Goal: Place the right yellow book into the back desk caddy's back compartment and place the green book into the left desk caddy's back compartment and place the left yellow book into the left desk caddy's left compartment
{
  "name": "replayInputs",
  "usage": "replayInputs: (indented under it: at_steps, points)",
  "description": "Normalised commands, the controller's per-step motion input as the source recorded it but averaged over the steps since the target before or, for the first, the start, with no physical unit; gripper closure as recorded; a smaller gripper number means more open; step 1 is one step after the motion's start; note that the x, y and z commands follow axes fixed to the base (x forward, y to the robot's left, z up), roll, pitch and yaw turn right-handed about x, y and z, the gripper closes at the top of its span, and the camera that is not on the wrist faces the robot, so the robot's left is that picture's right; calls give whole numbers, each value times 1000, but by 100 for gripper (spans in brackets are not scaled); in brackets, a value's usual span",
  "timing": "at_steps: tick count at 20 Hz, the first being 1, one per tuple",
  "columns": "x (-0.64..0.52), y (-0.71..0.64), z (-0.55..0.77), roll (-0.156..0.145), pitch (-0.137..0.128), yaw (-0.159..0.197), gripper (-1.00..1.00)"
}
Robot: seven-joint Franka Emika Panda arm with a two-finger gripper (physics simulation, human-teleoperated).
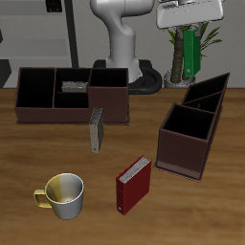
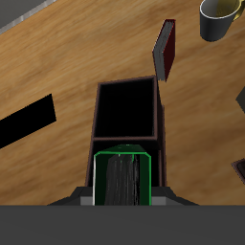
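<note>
My gripper (image 1: 191, 32) is shut on the top of the green book (image 1: 191, 55) and holds it upright in the air, over the far end of the left desk caddy (image 1: 191, 129). The wrist view shows the green book (image 2: 122, 178) between my fingers, with the caddy's tall square bin (image 2: 126, 111) open below it. One yellow book (image 1: 74, 87) stands on edge inside a lower bin of the back desk caddy (image 1: 38, 112). The other yellow book (image 1: 96, 130) stands on edge on the table just in front of that caddy.
A red book (image 1: 133, 184) stands near the table's front edge, seen as the red book (image 2: 165, 48) in the wrist view. A grey-and-yellow mug (image 1: 62, 194) sits beside it. A potted plant (image 1: 182, 67) stands behind the left desk caddy, near the robot's base.
</note>
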Motion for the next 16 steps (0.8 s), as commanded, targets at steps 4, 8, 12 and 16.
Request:
replayInputs:
  at_steps: [4, 8, 12, 16]
  points:
    - [-214, 305, -245, 66, 21, -21, 100]
    - [-167, 225, -131, 55, -11, 29, 100]
    - [12, 112, -85, 67, -51, 70, 100]
    - [192, -57, -97, 6, -8, 17, 100]
